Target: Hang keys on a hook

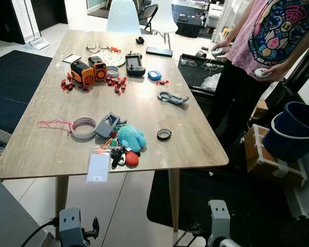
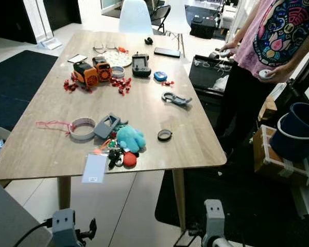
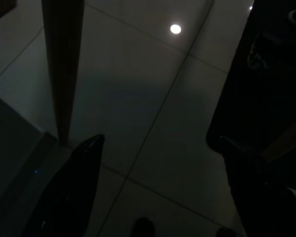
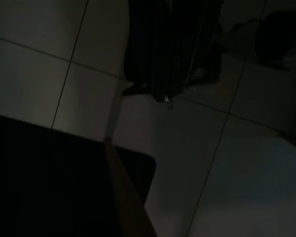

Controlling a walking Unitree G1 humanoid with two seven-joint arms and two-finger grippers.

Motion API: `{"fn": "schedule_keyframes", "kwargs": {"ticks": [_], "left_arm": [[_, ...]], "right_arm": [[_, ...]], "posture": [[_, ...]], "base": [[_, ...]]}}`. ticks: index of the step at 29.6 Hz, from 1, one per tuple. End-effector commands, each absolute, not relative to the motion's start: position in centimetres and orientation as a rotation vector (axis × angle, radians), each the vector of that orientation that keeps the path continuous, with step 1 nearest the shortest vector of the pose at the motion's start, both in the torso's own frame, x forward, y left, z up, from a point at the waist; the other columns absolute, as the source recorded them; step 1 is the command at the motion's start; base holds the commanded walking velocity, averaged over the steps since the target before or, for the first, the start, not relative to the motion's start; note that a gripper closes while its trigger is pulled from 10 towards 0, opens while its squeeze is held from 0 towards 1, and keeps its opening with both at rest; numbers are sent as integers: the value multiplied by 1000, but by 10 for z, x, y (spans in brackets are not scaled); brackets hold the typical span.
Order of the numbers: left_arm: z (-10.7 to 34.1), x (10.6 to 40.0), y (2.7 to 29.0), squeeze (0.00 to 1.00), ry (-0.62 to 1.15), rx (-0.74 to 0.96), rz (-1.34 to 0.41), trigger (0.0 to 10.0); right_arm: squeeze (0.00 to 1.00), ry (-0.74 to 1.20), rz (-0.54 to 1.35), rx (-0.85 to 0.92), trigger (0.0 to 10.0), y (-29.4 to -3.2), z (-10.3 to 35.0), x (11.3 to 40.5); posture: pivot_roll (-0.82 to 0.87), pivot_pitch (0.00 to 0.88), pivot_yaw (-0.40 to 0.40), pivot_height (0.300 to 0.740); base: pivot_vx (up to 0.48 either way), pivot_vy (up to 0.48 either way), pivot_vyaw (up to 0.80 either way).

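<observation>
Keys (image 1: pixel 116 155): black bunch at the 6 o'clock edge of the wooden table (image 1: pixel 51 149), touching a red round tag (image 1: pixel 132 158) at 3 o'clock of the bunch. Just below a teal plush toy (image 1: pixel 131 137), which sits at 1 o'clock of the bunch. Just beside a white card (image 1: pixel 98 168) that overhangs the edge at 7 o'clock.

Step in hand, as judged: approach and pick-up, not yet begun.
- Left arm (image 1: pixel 71 225) and right arm (image 1: pixel 219 213): low, below the table edge, well apart from the keys.
- Left gripper (image 3: pixel 160 140): fingers spread wide, holding nothing.
- Right claw: state cannot be told.

Procedure, as advised:
1. Step close to the 6 o'clock edge and raise one arm above the tabletop.
2. Come down on the bunch from above, at the ring or the tag rather than at loose blades.
3. Keep clear of the plush toy and the card; likely to drag along or slide off the edge.
4. Lift straight up and check that nothing trails.
5. Locate the hook before moving off. Grey bracket (image 1: pixel 108 125) at 11 o'clock of the keys: possibly a hook piece, cannot be told.
6. Mind the person (image 1: pixel 270 36) standing at the 3 o'clock side of the table.

View differences:
- Eye views: full tabletop, keys, clutter and person.
- Left wrist view: dim tiled floor, a table leg (image 3: pixel 64 64) and the finger spread.
- Right wrist view: very dark, with tiles and a dark mat barely made out.
</observation>
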State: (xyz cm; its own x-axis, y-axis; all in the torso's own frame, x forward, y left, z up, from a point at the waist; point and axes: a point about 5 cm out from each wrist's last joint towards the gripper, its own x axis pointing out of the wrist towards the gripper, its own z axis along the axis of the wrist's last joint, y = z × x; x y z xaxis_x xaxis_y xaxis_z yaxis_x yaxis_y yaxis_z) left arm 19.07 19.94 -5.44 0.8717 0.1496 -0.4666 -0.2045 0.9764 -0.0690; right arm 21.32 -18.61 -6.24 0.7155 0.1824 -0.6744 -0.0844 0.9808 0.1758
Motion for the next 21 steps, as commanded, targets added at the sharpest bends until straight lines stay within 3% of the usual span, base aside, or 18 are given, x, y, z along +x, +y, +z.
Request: {"fn": "schedule_keyframes", "kwargs": {"ticks": [1, 2, 3, 4, 12, 21], "left_arm": [[-58, 187, 196, 0, 502, -125, 185, 10000], [-58, 187, 196, 0, 502, -120, 179, 10000], [-58, 187, 196, 0, 502, -120, 179, 10000], [-58, 187, 197, 0, 502, -114, 172, 10000], [-54, 192, 206, 0, 502, -64, 132, 10000], [-53, 192, 209, 0, 499, -44, 116, 10000]], "right_arm": [[0, 774, 139, 129, 0, -188, -64, 210], [0, 776, 143, 115, 3765, -186, -65, 210], [0, 776, 143, 115, 3765, -186, -65, 210], [0, 777, 146, 104, 10000, -185, -65, 209], [0, 774, 153, 84, 10000, -172, -68, 207], [0, 757, 158, 52, 10000, -163, -69, 206]], "posture": [[72, 27, -71, 740], [73, 26, -59, 740], [73, 26, -59, 740], [75, 25, -51, 740], [109, 30, -2, 740], [127, 36, -3, 740]], "base": [[0, 0, 0], [0, 0, 0], [0, 0, 0], [0, 0, 0], [0, 0, 0], [0, 0, 0]]}}
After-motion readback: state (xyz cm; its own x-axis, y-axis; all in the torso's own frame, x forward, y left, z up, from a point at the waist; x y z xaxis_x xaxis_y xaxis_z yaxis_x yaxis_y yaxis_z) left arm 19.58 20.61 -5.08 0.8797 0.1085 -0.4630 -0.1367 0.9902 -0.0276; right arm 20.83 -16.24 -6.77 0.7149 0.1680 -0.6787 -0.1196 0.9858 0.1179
